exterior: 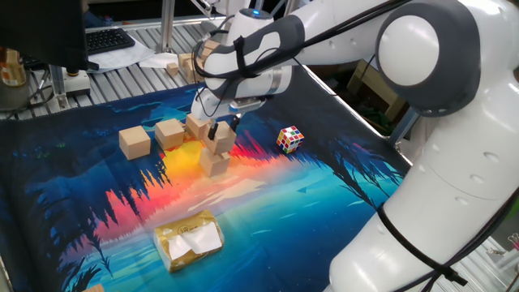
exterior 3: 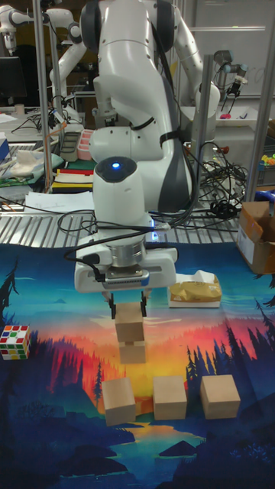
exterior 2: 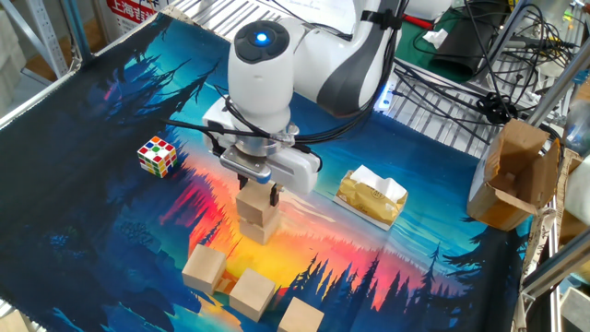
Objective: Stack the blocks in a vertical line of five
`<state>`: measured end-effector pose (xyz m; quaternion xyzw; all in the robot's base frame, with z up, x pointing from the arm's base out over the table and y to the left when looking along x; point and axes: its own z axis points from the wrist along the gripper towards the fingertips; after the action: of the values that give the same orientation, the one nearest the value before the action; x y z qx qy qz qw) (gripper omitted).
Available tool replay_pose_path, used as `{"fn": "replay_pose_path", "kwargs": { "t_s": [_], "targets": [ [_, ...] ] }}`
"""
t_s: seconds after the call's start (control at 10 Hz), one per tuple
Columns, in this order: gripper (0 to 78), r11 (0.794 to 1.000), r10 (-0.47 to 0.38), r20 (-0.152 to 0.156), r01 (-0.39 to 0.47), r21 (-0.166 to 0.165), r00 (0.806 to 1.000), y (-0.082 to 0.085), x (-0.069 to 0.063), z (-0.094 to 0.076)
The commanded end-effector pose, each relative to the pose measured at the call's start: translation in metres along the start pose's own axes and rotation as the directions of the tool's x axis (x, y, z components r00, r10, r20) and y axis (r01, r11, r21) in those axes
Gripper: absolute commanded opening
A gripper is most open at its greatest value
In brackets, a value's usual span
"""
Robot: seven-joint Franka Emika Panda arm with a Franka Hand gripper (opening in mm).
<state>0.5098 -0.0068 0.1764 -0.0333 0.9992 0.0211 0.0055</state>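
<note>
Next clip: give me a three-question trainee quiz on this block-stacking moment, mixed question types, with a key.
1. True or false: the hand grips a block sitting on another block.
2. How many wooden blocks lie singly on the mat?
3. Multiple choice: in the tall fixed view, the puzzle cube is A) at the left edge, B) beside the packet, C) on the stack.

Key: 1 false; 2 three; 3 A.
</note>
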Motion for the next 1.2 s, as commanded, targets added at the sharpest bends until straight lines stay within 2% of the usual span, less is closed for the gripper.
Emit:
{"fn": "replay_pose_path", "kwargs": {
  "t_s": [0.1, 0.5, 1.2],
  "targets": [
    [1.2, 1.0, 0.021, 0.009, -0.021, -0.001, 1.0, 0.001, 0.005, 0.003],
    [1.2, 0.999, 0.038, 0.028, -0.038, 0.005, 0.999, 0.002, 0.008, 0.01],
    [1.2, 0.999, 0.035, 0.036, -0.035, 0.005, 0.999, 0.002, 0.012, 0.016]
  ]
}}
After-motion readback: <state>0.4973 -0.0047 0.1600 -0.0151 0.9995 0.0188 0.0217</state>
